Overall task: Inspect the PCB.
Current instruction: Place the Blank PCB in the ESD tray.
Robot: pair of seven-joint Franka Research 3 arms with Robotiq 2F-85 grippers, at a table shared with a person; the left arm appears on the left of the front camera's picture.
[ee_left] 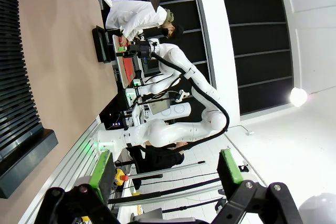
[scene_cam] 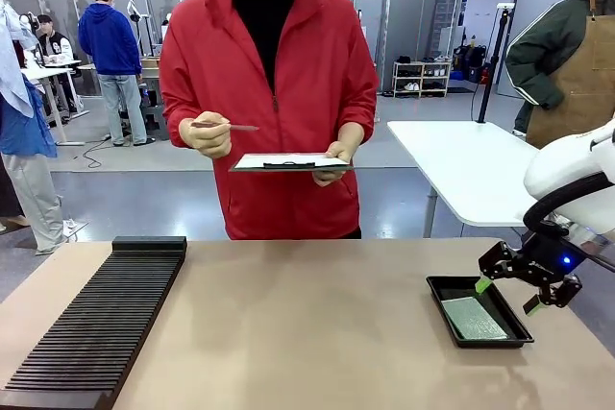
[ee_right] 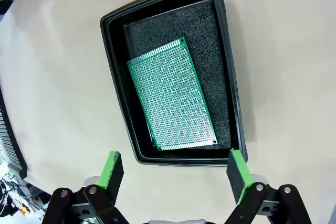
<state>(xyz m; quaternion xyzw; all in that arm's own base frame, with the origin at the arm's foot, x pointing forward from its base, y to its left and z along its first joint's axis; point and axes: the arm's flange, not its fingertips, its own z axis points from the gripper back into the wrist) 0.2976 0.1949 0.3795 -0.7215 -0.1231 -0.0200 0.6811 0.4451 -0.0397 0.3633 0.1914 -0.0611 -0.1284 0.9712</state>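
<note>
The PCB (ee_right: 171,97), a flat green perforated board, lies on black foam inside the shallow black tray (ee_right: 114,82). In the front view the PCB (scene_cam: 472,318) rests in the tray (scene_cam: 443,306) at the table's right. My right gripper (scene_cam: 507,294) hovers open just above the tray's right side, and its green-padded fingers (ee_right: 111,167) stand wide apart over the tray's near edge (ee_right: 173,169). My left gripper (ee_left: 165,169) is open, held off the table's edge with nothing between its fingers.
A long black slotted rack (scene_cam: 101,319) lies along the table's left side. Across the table a person in a red jacket holds a white clipboard (scene_cam: 290,161) and a pen (scene_cam: 223,126). A white table (scene_cam: 471,165) stands behind at right.
</note>
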